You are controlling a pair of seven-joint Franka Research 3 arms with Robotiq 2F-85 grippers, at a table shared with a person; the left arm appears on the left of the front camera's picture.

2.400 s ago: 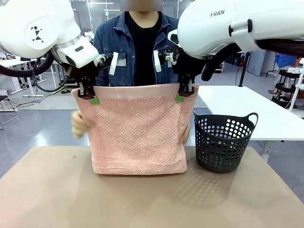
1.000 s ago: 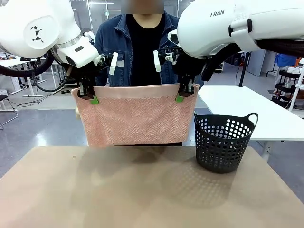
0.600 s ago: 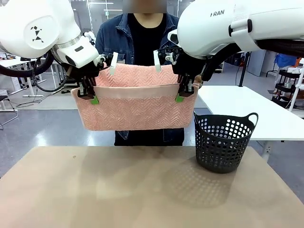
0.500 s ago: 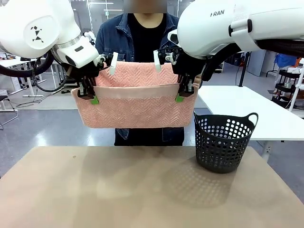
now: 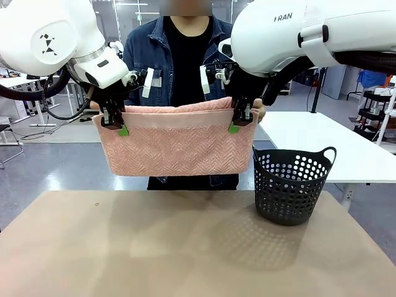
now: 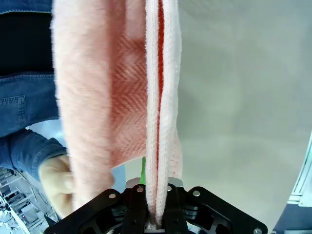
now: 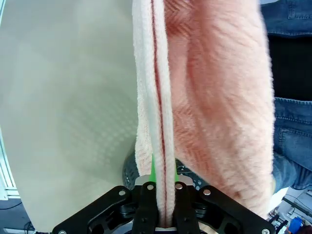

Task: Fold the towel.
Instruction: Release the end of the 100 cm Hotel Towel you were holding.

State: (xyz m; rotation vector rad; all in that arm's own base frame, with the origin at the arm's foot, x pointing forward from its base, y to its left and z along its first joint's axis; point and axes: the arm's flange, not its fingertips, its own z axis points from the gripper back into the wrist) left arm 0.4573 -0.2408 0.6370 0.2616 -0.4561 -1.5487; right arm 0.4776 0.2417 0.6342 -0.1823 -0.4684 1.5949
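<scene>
Left gripper (image 5: 115,124), right gripper (image 5: 239,121): each pinching a top corner of towel (image 5: 179,148), 9 and 3 o'clock of cloth, aloft over desk (image 5: 154,247).

Change: back layer, raised above border band a moment ago, now dropped level with it (person's hand (image 5: 260,110) behind right corner). Half-fold likely nearly made.

Tan desk; black perforated basket (image 5: 291,185) at 4 o'clock of towel. White tables beyond.

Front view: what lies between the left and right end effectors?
The towel. Its plain top band runs straight from the left end effector to the right end effector, both clamped on it, and the rest hangs below.
</scene>
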